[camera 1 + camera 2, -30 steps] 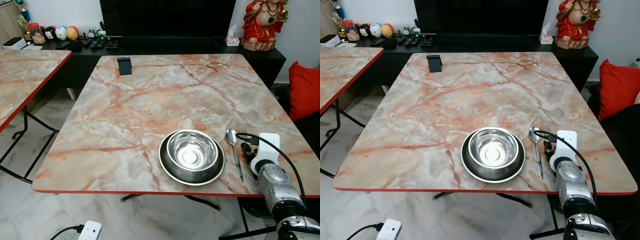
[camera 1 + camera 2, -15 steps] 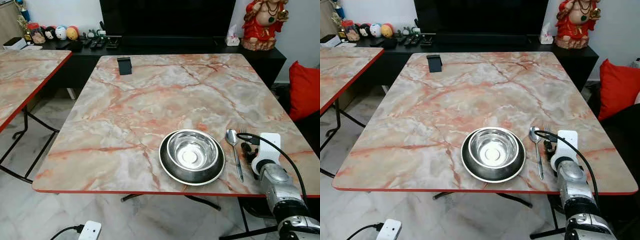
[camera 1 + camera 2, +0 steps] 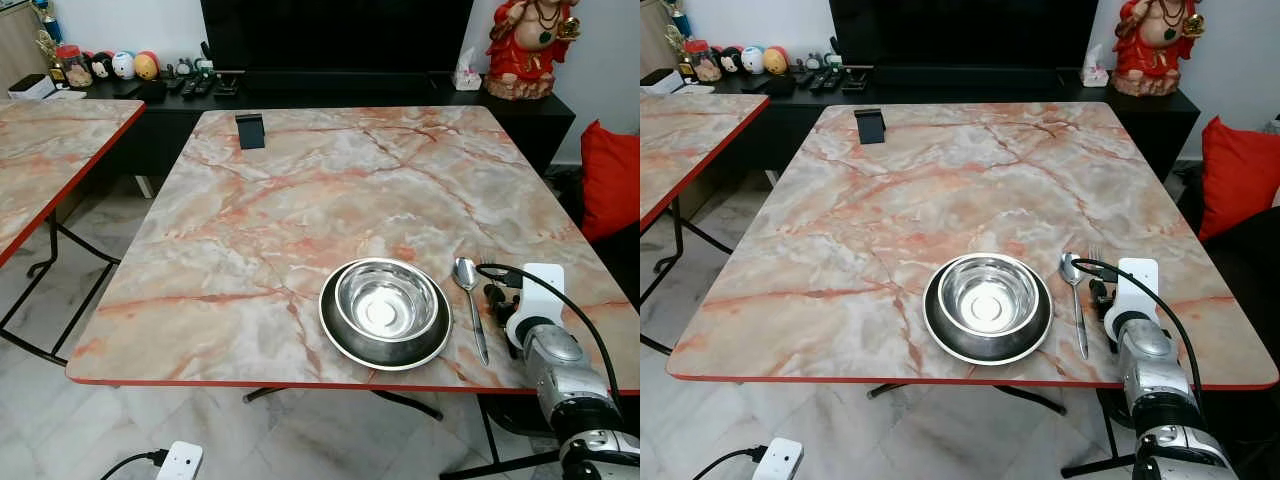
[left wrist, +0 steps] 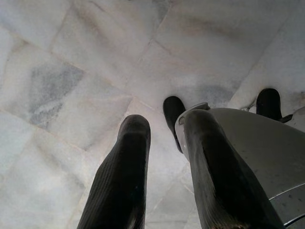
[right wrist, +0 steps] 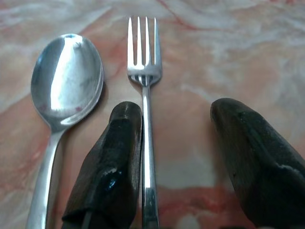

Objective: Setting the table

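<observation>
A steel bowl (image 3: 385,300) sits in a dark plate (image 3: 340,342) near the front edge of the marble table (image 3: 300,200). To the right of the plate lies a spoon (image 3: 470,300), and right of that a fork (image 5: 145,76), both pointing away from me. My right gripper (image 5: 178,112) rests low over the fork's handle, open, with the handle lying flat on the table close beside one finger (image 5: 119,143). In the head view that gripper (image 3: 497,305) is at the table's front right. My left gripper (image 4: 167,126) hangs open over the tiled floor.
A small black stand (image 3: 250,130) is at the table's far left. A second marble table (image 3: 50,140) stands to the left. Behind are a dark console with a TV, a red figurine (image 3: 528,45) and a red cushion (image 3: 610,180). A white plug (image 3: 180,460) lies on the floor.
</observation>
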### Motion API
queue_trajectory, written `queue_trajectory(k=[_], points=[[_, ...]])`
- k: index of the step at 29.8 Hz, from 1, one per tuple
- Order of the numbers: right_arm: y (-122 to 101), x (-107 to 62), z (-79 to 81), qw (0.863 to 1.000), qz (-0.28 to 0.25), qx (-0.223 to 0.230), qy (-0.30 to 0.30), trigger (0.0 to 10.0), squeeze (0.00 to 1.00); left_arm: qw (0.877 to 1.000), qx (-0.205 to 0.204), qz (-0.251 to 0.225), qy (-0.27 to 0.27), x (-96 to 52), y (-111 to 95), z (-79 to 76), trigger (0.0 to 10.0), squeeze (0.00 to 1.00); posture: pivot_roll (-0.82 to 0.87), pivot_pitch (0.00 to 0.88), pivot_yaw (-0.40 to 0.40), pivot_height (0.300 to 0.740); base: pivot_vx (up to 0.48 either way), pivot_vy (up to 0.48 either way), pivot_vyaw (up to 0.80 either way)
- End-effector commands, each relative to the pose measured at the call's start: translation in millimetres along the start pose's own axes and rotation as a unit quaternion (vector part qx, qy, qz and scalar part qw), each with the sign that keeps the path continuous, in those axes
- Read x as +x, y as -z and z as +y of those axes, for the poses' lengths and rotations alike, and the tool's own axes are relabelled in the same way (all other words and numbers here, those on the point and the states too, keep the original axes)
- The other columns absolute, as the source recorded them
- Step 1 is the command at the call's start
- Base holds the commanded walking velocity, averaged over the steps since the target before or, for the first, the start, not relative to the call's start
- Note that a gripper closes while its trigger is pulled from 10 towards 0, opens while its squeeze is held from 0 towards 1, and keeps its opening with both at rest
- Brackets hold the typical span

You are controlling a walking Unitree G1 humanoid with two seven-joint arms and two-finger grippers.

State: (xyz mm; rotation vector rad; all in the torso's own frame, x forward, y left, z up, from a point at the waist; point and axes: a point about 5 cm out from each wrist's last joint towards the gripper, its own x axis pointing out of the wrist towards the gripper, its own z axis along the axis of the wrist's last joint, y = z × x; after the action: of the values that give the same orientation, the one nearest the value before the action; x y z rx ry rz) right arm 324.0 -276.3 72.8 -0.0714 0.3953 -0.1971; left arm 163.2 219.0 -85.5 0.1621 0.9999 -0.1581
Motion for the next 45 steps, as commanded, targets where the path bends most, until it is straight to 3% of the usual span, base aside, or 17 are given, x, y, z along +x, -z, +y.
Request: queue_trajectory(k=[1,17,21,25,26,30,31,36,43,45], points=[[-10.3,0.2,-4.0,1.0,-0.013,-0.002,0.003,10.0,0.0,1.0,0.005,0.005,-0.001,-0.2,1.2,0.4,10.0,0.0,0.01,0.0,0.028,0.74,0.0,0.0,0.0],[-22.6,-4.0,-5.5,0.999,-0.046,0.005,0.009,10.0,0.0,1.0,0.003,0.004,0.001,-0.2,0.8,0.3,10.0,0.0,0.01,0.0,0.031,0.74,0.0,0.0,0.0],[-34.5,-7.7,-7.2,0.995,-0.093,0.009,0.019,10.0,0.0,1.0,0.003,0.004,0.001,-0.2,0.8,0.4,10.0,0.0,0.01,0.0,0.03,0.74,0.0,0.0,0.0],[-48.3,-18.1,-5.2,0.986,-0.166,-0.007,0.031,10.0,0.0,1.0,0.001,0.002,0.0,-0.3,1.0,0.5,10.0,0.0,0.01,0.0,0.027,0.74,0.0,0.0,0.0],[-51.7,-27.1,-3.9,0.978,-0.203,0.004,0.044,10.0,0.0,1.0,-0.002,0.001,-0.001,-0.3,0.9,0.5,10.0,0.0,0.01,0.0,0.027,0.74,0.0,0.0,0.0],[-51.8,-40.1,-3.5,0.969,-0.237,0.012,0.06,10.0,0.0,1.0,-0.007,-0.002,-0.003,-0.5,1.2,0.7,10.0,0.0,0.01,0.0,0.015,0.74,0.0,0.0,0.0],[-49.9,-55.1,-2.9,0.96,-0.269,0.017,0.074,10.0,0.0,1.0,-0.009,-0.004,-0.005,-0.6,1.3,0.9,10.0,0.0,0.01,0.0,0.013,0.74,0.0,0.0,0.0],[-40.6,-79.7,1.9,0.95,-0.301,-0.008,0.077,10.0,0.0,1.0,-0.007,-0.005,-0.007,-0.6,1.1,1.1,10.0,0.0,0.0,0.0,0.009,0.74,0.0,0.0,0.0],[-41.2,-101.9,-13.6,0.938,-0.32,-0.009,0.134,10.0,0.0,1.0,-0.011,-0.009,-0.008,-0.4,0.0,0.7,10.0,0.0,0.0,0.0,0.003,0.74,0.0,0.0,0.0],[-38.2,-111.2,-24.8,0.932,-0.31,-0.031,0.183,10.0,0.0,1.0,-0.01,-0.009,-0.008,-0.3,-0.3,0.5,10.0,0.0,-0.01,0.0,0.002,0.74,0.0,0.0,0.0]])
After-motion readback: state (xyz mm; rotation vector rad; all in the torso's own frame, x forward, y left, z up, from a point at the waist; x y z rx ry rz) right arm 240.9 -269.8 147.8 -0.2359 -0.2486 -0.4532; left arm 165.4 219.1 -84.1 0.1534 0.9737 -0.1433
